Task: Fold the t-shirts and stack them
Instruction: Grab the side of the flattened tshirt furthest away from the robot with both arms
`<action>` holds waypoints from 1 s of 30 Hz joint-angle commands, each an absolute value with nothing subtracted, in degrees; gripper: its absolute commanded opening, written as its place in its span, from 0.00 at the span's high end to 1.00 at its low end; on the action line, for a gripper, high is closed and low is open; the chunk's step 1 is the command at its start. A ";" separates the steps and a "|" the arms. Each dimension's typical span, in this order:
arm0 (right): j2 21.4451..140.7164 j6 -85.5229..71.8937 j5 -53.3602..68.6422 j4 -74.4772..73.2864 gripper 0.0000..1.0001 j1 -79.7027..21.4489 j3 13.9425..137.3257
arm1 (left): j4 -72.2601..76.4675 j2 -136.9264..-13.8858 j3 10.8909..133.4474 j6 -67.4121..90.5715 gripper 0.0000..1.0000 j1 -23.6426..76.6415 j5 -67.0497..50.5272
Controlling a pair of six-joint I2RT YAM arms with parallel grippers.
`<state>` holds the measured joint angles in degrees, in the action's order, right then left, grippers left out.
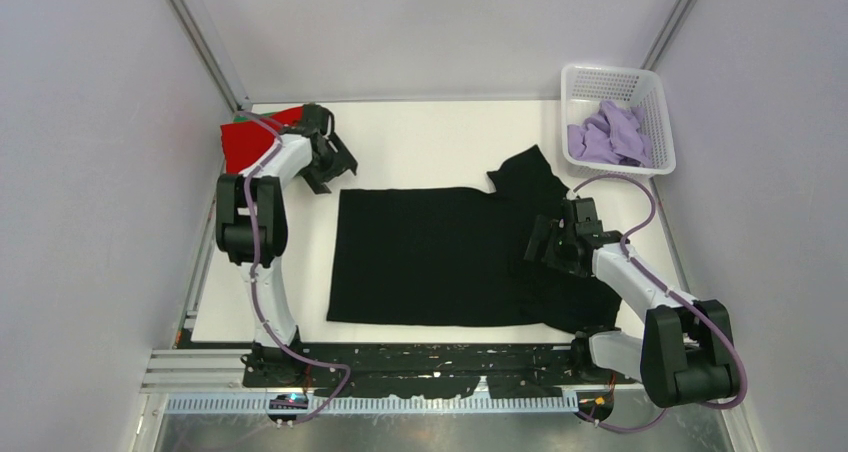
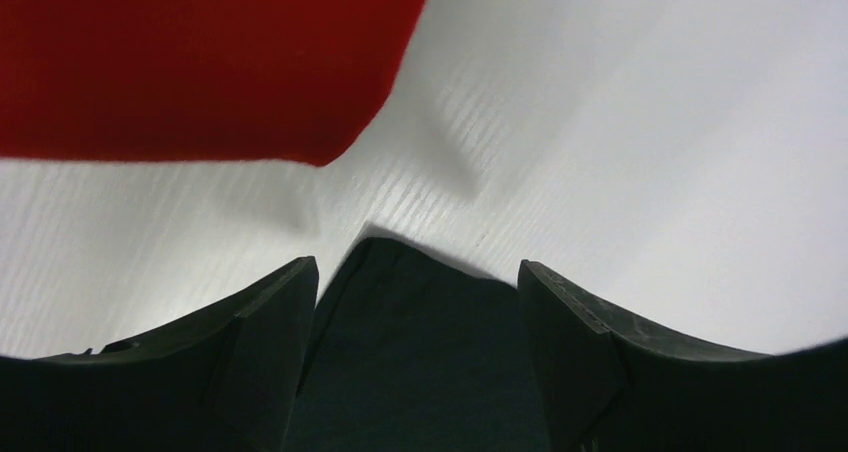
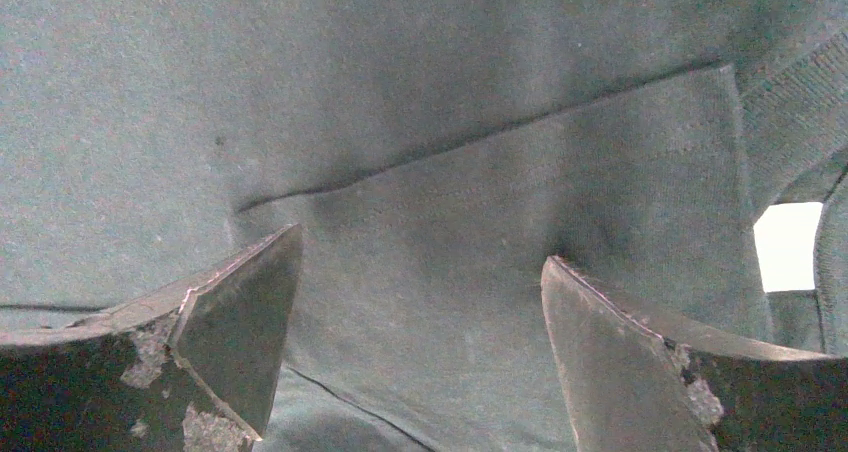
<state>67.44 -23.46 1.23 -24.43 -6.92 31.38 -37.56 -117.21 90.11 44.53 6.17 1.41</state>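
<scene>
A large black t-shirt point(image 1: 440, 257) lies spread flat mid-table, one sleeve reaching towards the back right. My left gripper point(image 1: 335, 175) is open just above its far left corner. In the left wrist view that black corner point(image 2: 420, 352) lies between the open fingers point(image 2: 270, 312). A folded red t-shirt point(image 1: 250, 142) lies at the back left, with a green edge point(image 1: 229, 124) under it; the red cloth also shows in the left wrist view point(image 2: 200, 62). My right gripper point(image 1: 540, 244) is open, low over the shirt's right side. A sleeve hem fold point(image 3: 480, 222) lies between its fingertips point(image 3: 590, 302).
A white mesh basket point(image 1: 660, 97) at the back right holds a crumpled lavender t-shirt point(image 1: 608, 137). The white table point(image 1: 420, 142) is walled on the left, back and right. A bare bit of table point(image 3: 787, 244) shows in the right wrist view.
</scene>
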 commanded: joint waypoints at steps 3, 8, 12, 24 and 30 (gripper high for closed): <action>64.62 -22.26 0.98 -25.92 0.04 -6.55 30.24 | -45.35 -123.46 97.44 42.07 0.29 8.98 0.92; 64.93 -22.16 1.57 -25.66 0.04 -6.52 30.08 | -49.38 -125.79 101.61 41.31 0.41 9.69 3.29; 64.60 -22.22 1.51 -25.57 0.04 -6.54 30.14 | -50.59 -126.36 102.74 41.16 0.55 9.97 4.18; 64.39 -22.07 1.36 -25.44 0.04 -6.53 29.98 | -56.37 -127.80 106.75 39.89 0.56 11.16 5.26; 64.40 -22.07 1.43 -25.49 0.04 -6.54 29.88 | -55.23 -126.49 106.23 42.30 0.53 11.08 7.89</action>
<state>65.47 -22.61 1.39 -25.34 -6.87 30.30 -54.61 -127.68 104.71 41.39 11.14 5.28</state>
